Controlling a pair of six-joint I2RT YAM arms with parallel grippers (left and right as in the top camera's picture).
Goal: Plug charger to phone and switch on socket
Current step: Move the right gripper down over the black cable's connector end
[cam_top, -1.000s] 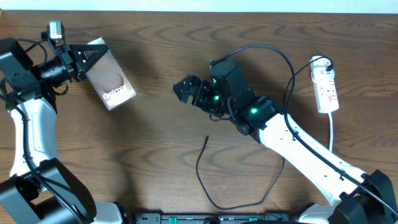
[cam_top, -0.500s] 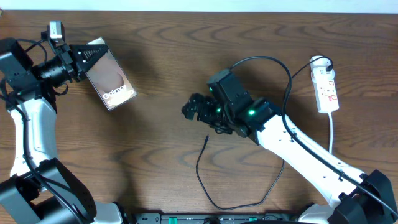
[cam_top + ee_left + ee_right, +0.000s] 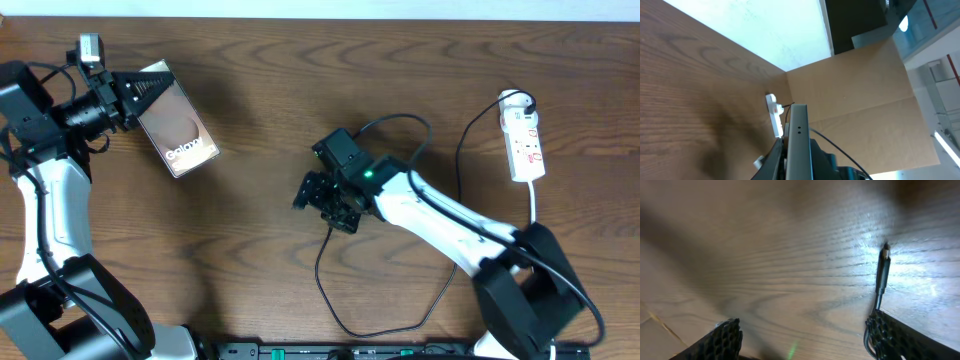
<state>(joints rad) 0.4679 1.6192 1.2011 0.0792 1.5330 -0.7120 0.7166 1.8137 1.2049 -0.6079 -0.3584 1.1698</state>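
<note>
Hovers low with right gripper (image 3: 805, 340) spread wide, empty, just beside the charger (image 3: 883, 272) tip lying flat on the table (image 3: 765, 255). Likely light, limp behind a stiff plug; best pinched at the plug. Far left, clamps the phone (image 3: 178, 120) in left gripper (image 3: 140, 92).

right claw (image 3: 807, 342): spread wide | charger (image 3: 882, 275): plug tip flat on table (image 3: 765, 255), beside one finger

Brown wooden table (image 3: 250, 260) bearing charger (image 3: 319, 272) and socket (image 3: 525, 145)
</note>
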